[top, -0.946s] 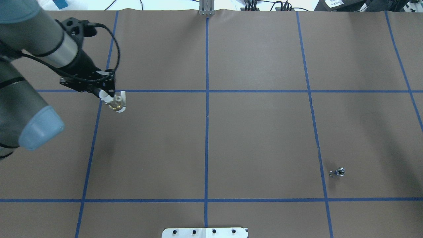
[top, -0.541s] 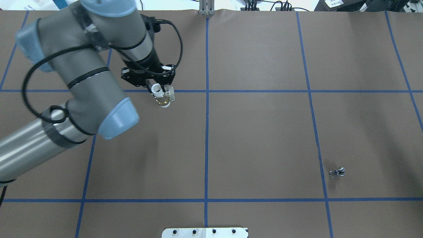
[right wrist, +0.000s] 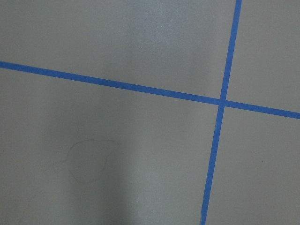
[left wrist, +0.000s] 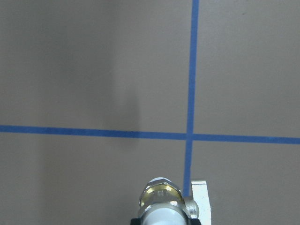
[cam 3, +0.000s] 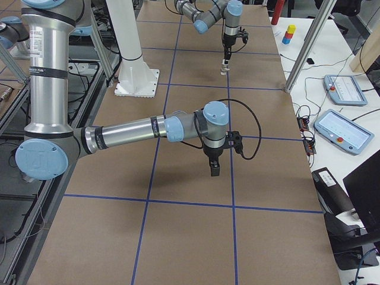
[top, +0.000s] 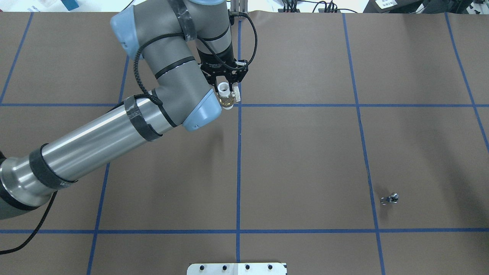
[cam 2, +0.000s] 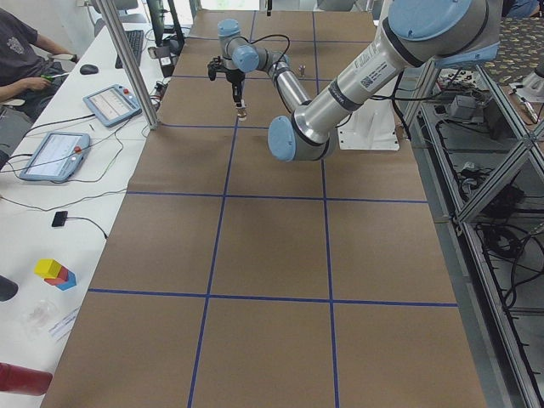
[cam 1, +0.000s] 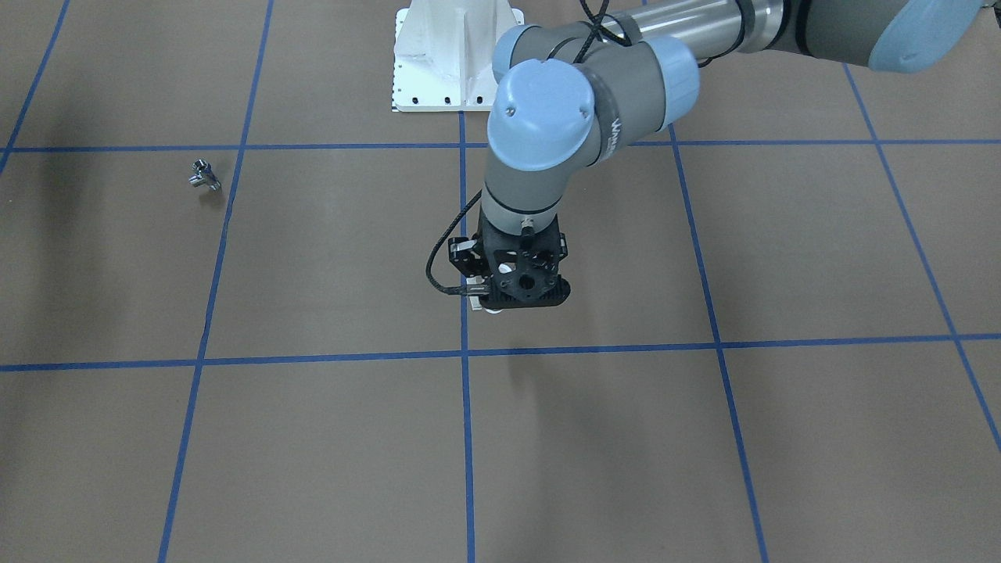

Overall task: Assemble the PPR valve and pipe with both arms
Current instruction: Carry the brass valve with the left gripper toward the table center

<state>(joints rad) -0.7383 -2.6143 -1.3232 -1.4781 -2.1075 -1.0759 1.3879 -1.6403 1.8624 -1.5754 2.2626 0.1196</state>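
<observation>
My left gripper (top: pixel 228 93) is shut on the PPR valve (top: pixel 227 100), white ring end and brass body, and holds it above the table just left of the centre tape line. The left wrist view shows the valve (left wrist: pixel 161 197) with its white side tab pointing down over a tape crossing. From the front, the left gripper (cam 1: pixel 518 301) hides most of the valve. The pipe (top: pixel 389 199), a tiny silver fitting, lies alone on the table at the near right, and it also shows in the front view (cam 1: pixel 203 174). My right gripper (cam 3: pixel 214 169) shows, but for a tip at the top edge of the left view, only in the exterior right view, where I cannot tell whether it is open or shut.
Brown table paper with a blue tape grid (top: pixel 238 172). The white bolted pedestal (cam 1: pixel 457 55) stands at the robot's edge. Tablets (cam 3: pixel 341 89) and an aluminium post (cam 3: pixel 306 47) line the operators' side. The right wrist view shows only paper and a tape crossing (right wrist: pixel 221 101).
My left arm has swung right along the far tape line with the valve in its grip, from the left cell to the centre line. The pipe has not moved.
</observation>
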